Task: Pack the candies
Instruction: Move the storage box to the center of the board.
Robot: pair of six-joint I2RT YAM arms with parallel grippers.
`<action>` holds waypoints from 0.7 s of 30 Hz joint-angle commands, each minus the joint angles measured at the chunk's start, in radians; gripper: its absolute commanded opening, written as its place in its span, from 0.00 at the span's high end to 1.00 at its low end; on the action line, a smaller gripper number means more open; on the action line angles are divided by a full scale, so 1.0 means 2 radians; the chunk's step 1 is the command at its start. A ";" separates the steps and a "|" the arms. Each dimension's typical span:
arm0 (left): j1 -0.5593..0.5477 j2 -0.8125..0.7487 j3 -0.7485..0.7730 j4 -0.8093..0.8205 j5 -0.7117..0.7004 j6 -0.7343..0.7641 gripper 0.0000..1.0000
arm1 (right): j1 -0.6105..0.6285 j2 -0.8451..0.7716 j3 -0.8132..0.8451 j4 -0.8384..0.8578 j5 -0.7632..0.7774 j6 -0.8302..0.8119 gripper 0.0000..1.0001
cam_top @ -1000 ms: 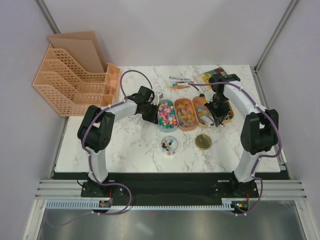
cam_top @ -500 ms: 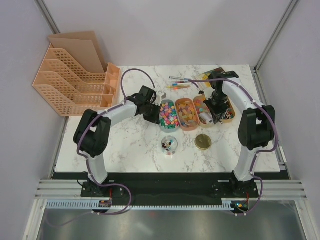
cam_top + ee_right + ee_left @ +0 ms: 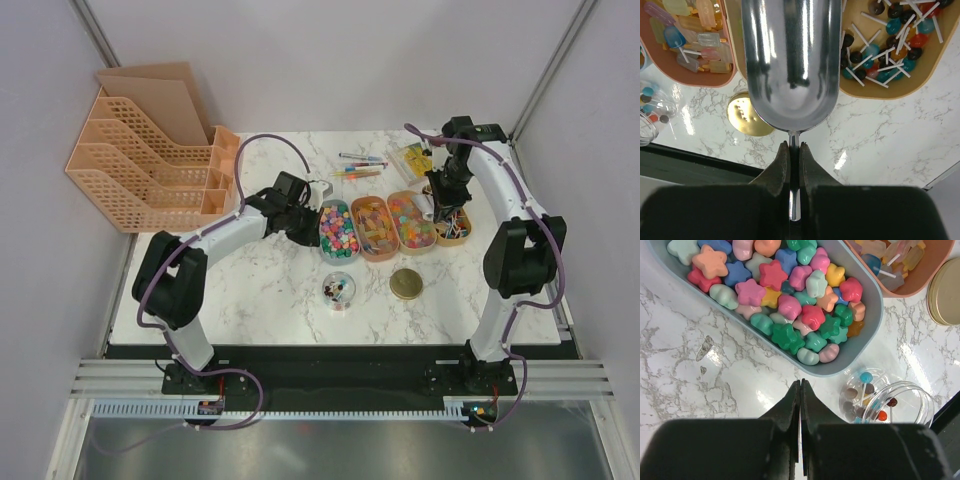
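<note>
Your left arm (image 3: 225, 235) stretched low across counter (image 3: 260, 290). Jaws of left gripper (image 3: 800, 386) pressed together on nothing, tips just short of blue tray (image 3: 877, 315). Your right arm (image 3: 500, 185) reaches far right, right gripper (image 3: 794, 146) clamped on scoop (image 3: 790, 60) handle. Since half second ago, scoop drew back toward far edge. Candies (image 3: 790, 295) heaped in blue tray, few in jar (image 3: 920, 400). Scoop bowl hides tray beneath.

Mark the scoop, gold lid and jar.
scoop (image 3: 790, 60), right wrist view, bowl's middle.
gold lid (image 3: 747, 117), right wrist view, top face.
jar (image 3: 914, 386), left wrist view, clear rim.
</note>
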 commanded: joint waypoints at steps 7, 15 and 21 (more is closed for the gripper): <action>-0.001 -0.011 0.003 0.014 -0.026 0.025 0.98 | -0.006 -0.010 0.001 -0.042 -0.028 0.026 1.00; -0.001 -0.015 0.001 0.020 -0.059 0.053 0.98 | -0.014 0.010 0.065 -0.059 0.028 -0.115 1.00; -0.001 -0.024 -0.012 0.028 -0.048 0.051 0.98 | 0.004 -0.023 0.034 -0.059 0.165 -0.241 1.00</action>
